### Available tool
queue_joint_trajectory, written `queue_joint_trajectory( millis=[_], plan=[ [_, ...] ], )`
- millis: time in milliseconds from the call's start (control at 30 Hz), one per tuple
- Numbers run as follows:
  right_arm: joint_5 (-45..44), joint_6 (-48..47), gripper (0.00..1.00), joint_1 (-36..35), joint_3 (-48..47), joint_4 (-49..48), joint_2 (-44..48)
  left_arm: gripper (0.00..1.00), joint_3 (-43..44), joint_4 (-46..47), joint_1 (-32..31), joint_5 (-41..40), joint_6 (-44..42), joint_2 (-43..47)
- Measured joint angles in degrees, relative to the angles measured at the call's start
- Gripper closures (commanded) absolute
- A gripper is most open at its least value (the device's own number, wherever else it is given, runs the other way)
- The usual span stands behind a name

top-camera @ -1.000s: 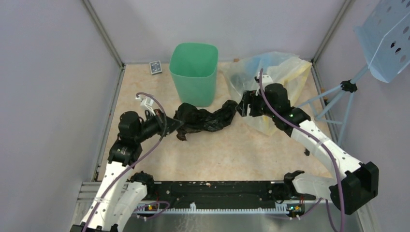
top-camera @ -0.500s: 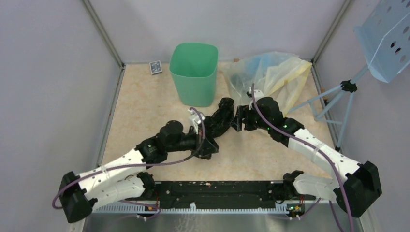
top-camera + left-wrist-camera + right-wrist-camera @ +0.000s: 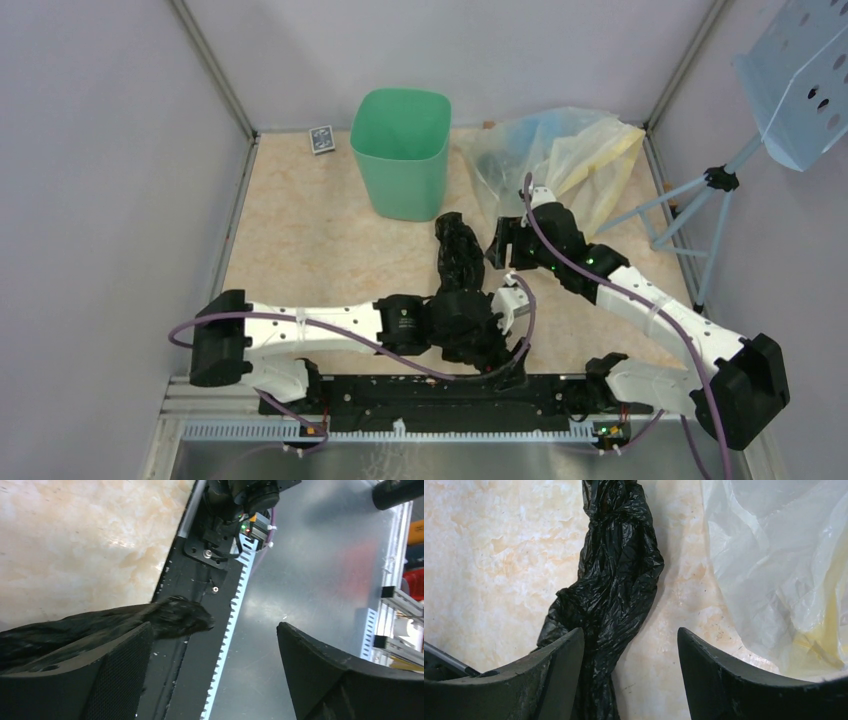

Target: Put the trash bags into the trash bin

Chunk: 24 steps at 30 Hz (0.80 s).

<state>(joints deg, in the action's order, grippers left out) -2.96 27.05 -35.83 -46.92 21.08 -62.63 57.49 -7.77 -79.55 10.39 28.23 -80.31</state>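
Left gripper point(image 3: 214, 627) and right gripper point(image 3: 630, 632) both gape; pinch trash bag point(image 3: 619, 575) mid-bunch firmly, then lift to trash bin point(image 3: 400, 150).

The left gripper point(image 3: 214, 630) has swung from just left of the table's centre to the near edge's middle. The black bag point(image 3: 458, 255) has been dragged along with it.

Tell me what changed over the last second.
The left gripper swung from the left side across to the near middle, dragging one end of the black bag with it; the bag now runs from centre toward the near edge. Both grippers now show open jaws. The right gripper barely moved; bin and clear bags stayed put.
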Motion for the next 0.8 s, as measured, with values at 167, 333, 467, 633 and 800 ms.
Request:
queue_joint_trajectory(
  millis=[167,333,467,633,800],
  plan=[
    [2.9,-1.5,0.33,0.0,0.2,0.0,0.8,0.02,4.9,-6.3,0.1,-1.1,-1.4,0.2],
    [9.8,-3.2,0.35,0.0,0.8,0.0,2.9,0.4,9.7,-10.3,0.7,-3.2,0.0,3.2],
    [13.9,-3.5,0.36,-2.0,0.8,0.0,3.0,0.51,7.8,-10.5,9.2,-1.8,3.0,8.9],
    [17.4,-3.1,0.37,-6.5,0.9,-1.4,2.8,0.56,-1.0,-9.0,22.6,-1.2,6.0,16.2],
    [16.0,-2.3,0.31,-11.6,-0.9,-2.4,-2.3,0.55,-6.4,-9.2,29.8,0.1,7.1,19.4]
  ],
)
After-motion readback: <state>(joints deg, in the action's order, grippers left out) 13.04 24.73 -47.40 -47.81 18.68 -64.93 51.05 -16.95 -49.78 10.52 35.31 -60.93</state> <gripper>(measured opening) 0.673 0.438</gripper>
